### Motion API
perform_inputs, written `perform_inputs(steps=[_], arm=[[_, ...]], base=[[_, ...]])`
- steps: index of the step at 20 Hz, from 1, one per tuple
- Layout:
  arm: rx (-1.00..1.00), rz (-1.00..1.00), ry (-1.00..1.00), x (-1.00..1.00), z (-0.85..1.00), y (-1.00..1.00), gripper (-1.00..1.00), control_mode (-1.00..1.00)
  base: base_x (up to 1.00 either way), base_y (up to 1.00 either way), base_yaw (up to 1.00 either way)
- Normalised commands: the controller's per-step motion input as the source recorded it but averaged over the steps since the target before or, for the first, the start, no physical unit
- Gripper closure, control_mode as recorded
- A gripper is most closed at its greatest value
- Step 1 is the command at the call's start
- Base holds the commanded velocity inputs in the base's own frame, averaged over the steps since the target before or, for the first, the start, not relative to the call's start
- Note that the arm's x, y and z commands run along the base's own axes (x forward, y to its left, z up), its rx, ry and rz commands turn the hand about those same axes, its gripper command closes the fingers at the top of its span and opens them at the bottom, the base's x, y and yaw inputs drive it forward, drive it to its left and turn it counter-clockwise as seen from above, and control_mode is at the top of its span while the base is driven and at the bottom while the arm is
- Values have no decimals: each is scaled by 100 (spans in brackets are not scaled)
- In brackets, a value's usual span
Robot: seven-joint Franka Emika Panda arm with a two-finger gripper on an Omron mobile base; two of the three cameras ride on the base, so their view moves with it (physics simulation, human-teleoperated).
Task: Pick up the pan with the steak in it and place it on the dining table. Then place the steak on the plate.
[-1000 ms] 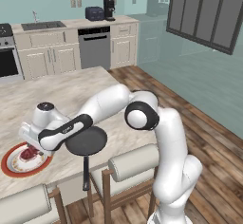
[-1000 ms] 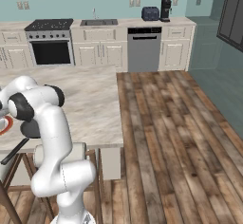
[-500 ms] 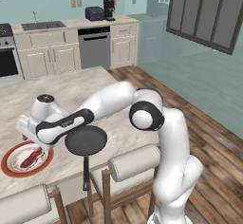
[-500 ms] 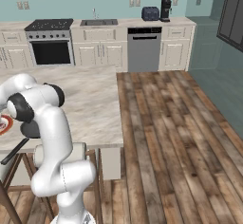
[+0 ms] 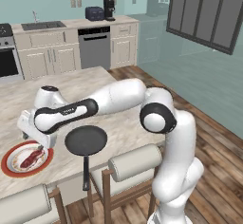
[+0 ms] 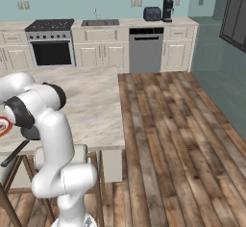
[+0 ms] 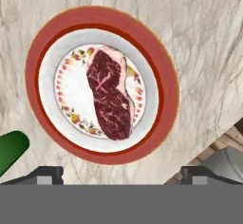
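Red steak [image 7: 110,93] now lies on the plate [image 7: 161,61], freshly released.
Gripper [image 7: 121,173] has lifted, jaws wide and empty; pan [image 5: 86,140] at plate's three o'clock on counter [image 5: 80,88] — task looks complete.

At the centre of the hand view, the steak [image 7: 110,95] is dark red with pale marbling and a pink edge. The plate [image 7: 156,66] has a red-orange rim and a flower-speckled cream centre. The bench [image 7: 199,38] is veined beige. The pan [image 5: 86,140] is black.

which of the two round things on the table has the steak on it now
The plate, the one with the red-orange rim: the steak lies across its centre. The black pan beside it on the dining table is bare.
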Motion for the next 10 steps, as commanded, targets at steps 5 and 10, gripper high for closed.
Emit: perform_inputs(steps=[5,10], arm=[[3,-2,19,-76,20,-47,-100,-100],[2,-2,17,-85,22,-49,-100,-100]], base=[[0,0,0],[0,0,0]])
